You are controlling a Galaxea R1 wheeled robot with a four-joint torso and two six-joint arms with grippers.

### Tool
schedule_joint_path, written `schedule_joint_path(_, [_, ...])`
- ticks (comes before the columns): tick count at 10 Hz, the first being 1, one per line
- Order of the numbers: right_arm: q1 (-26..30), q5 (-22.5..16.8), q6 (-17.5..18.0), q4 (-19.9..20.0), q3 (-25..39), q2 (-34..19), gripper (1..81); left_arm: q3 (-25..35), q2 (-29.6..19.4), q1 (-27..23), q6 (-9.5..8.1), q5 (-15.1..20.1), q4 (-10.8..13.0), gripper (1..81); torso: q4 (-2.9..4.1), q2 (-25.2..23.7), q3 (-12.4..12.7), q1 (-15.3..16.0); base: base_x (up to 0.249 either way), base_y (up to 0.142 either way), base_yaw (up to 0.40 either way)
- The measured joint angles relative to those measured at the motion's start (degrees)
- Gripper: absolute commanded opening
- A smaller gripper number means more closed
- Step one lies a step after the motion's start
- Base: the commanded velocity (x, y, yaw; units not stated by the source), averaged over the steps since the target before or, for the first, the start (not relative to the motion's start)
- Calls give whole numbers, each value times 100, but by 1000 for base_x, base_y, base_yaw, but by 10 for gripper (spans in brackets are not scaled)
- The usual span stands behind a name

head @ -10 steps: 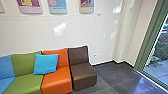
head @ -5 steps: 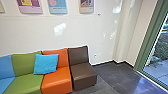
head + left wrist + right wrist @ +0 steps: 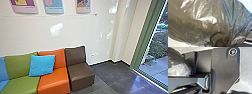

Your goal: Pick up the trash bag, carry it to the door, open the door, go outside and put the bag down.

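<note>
"Left wrist view: where's the trash bag (image 3: 196, 23)?"

"Close before the left gripper (image 3: 228, 45), crinkled, with plastic bunched beside it."

"Is that gripper clenched on it?"

"I can't tell, nor whether the right gripper (image 3: 229, 92) is clenched or released. Wrinkled plastic (image 3: 179, 70) lies to one side of the right one."

"And ahead of both grippers?"

"Blue (image 3: 2, 68), green (image 3: 18, 67), orange (image 3: 53, 81) and brown seats (image 3: 80, 75), side by side, a bright-blue cushion (image 3: 42, 65) on the middle two. Toward the right gripper's side, a green frame (image 3: 145, 35) edges glass, with paving (image 3: 157, 68) beyond."
</note>
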Motion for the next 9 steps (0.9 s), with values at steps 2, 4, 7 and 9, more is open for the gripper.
schedule_joint_path(2, [-18,-22,0,-6,0,1,811,-2,13,-51,0,-28,0,10,0,2,0,-2,0,0,-230])
schedule_joint_path(4, [-16,5,0,-15,0,1,811,0,20,-44,0,-20,0,10,0,2,0,-2,0,0,-234])
schedule_joint_path(7, [-5,-2,0,-20,-5,17,811,0,22,-35,0,-9,0,10,0,2,0,-2,0,0,-245])
schedule_joint_path(9, [-16,-2,0,-20,-6,30,811,0,20,-38,0,-17,2,10,0,2,2,-2,0,0,-253])
